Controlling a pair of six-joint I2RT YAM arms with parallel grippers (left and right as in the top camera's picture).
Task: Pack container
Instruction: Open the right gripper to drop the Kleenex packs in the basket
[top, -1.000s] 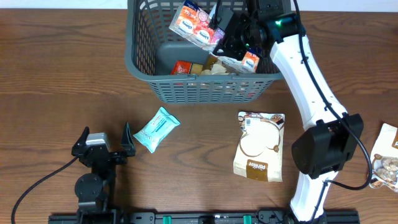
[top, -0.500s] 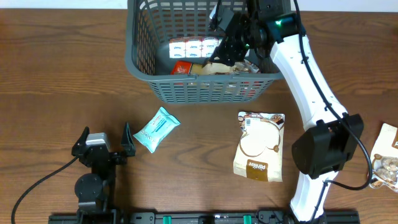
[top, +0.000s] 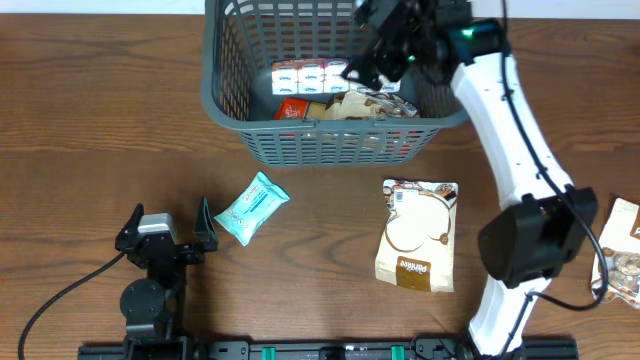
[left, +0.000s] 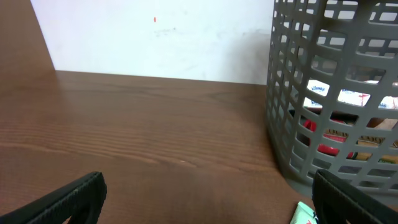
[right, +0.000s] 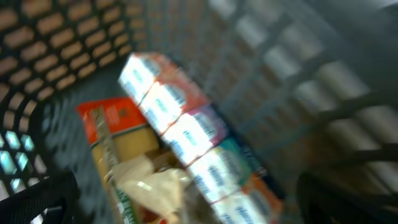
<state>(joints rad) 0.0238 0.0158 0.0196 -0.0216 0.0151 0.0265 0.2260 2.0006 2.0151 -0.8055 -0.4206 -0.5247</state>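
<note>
The right wrist view is motion-blurred; labels on the tissue packs (right: 186, 134) are unreadable. The container (top: 340, 148) is cropped by the overhead view's top edge.

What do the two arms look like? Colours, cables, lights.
Right arm: white shells, black joints, a green light near the wrist, dark fingers. Left arm: black with a silver-grey block at the wrist, black fingers, a black cable trailing from it.
</note>
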